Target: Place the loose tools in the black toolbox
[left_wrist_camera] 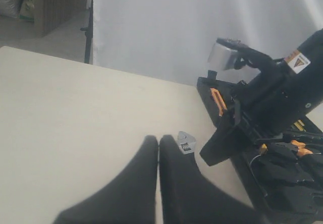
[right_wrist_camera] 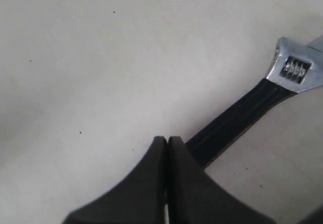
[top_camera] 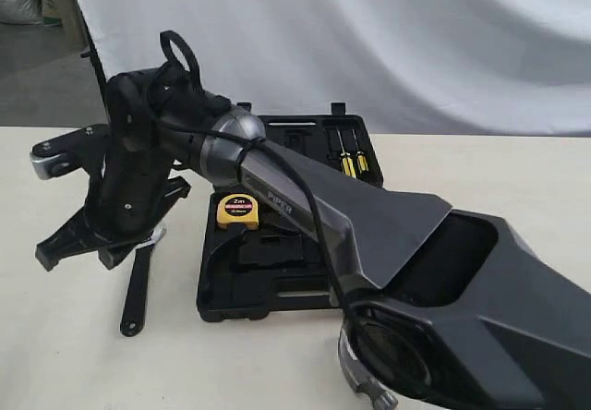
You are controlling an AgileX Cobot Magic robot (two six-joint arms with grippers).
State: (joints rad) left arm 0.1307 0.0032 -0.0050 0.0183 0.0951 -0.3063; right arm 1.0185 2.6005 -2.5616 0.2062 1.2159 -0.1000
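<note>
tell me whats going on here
Loose tools are being packed into the open black toolbox. The adjustable wrench lies on the table beside the box, not yet picked up. The right claw is shut with its tip well above the table and nothing between its fingers. The left claw is shut too, holding nothing.

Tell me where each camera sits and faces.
Exterior: off the arms, looking across the table at the black toolbox; the right arm fills the foreground.
Left wrist: on the left arm, looking past the left fingers toward the toolbox and right arm.
Right wrist: on the right arm, looking down past the right fingers at the table.
Shared: all three show the adjustable wrench.
</note>
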